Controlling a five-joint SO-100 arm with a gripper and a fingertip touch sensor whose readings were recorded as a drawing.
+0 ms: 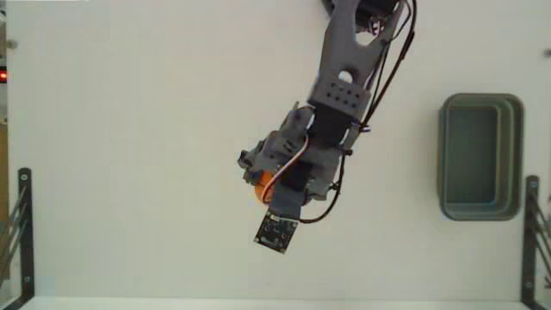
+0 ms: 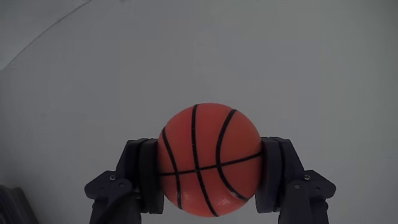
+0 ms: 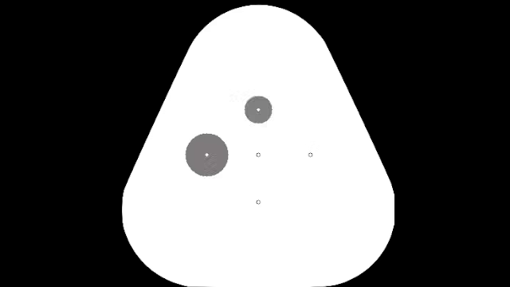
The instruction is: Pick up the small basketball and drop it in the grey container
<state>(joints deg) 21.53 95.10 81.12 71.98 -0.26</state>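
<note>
The small basketball (image 2: 209, 160), orange with black seam lines, fills the lower middle of the wrist view, pressed between my two dark fingers (image 2: 144, 174). My gripper (image 2: 209, 177) is shut on it. In the fixed view only a sliver of the small basketball (image 1: 263, 183) shows under the arm, near the middle of the table, where my gripper (image 1: 258, 182) sits. The grey container (image 1: 479, 205) stands at the right side of that view, well apart from the arm, and looks empty.
The white tabletop (image 1: 129, 155) spreads wide around the arm. Black metal brackets stand at the lower left (image 1: 24, 224) and lower right (image 1: 532, 232) edges in the fixed view. Cables trail from the arm (image 1: 344, 77) near the top.
</note>
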